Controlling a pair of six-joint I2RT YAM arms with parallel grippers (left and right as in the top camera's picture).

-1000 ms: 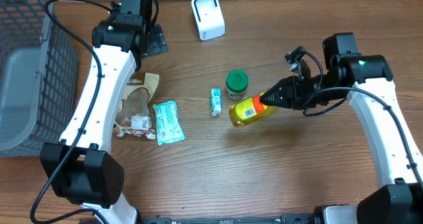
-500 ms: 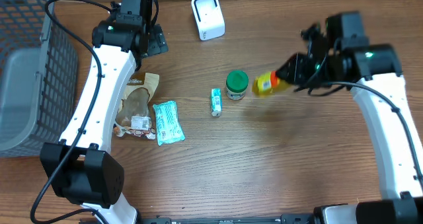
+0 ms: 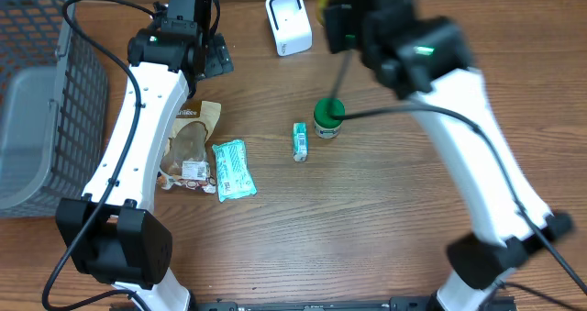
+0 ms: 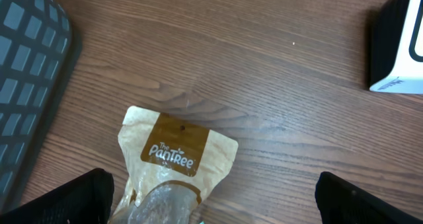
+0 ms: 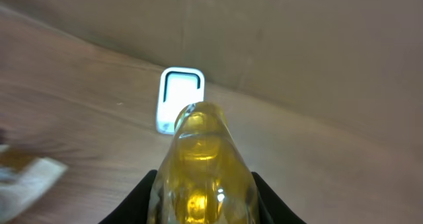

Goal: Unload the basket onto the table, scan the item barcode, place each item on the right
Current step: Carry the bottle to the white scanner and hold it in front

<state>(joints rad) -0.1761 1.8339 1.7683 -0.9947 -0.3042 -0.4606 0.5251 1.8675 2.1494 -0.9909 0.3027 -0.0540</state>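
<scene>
A clear yellow bottle [image 5: 201, 164] fills the right wrist view, and my right gripper [image 5: 201, 199] is shut on its sides with a dark finger on each side. The bottle's far end points at the white barcode scanner [image 5: 180, 100] standing by the back wall. From overhead my raised right arm hides most of the bottle, beside the scanner [image 3: 288, 22]; no label or barcode shows. My left gripper [image 4: 211, 211] hangs open above the brown Pantree pouch [image 4: 175, 158], holding nothing.
A green-lidded jar [image 3: 327, 118], a small tube [image 3: 299, 140], a teal packet [image 3: 231, 169] and the brown pouch [image 3: 188, 146] lie mid-table. A grey basket [image 3: 32, 91] stands at the left edge.
My right arm has lifted the yellow bottle from the middle right of the table and swung it up and left towards the scanner. The left arm has not moved.
</scene>
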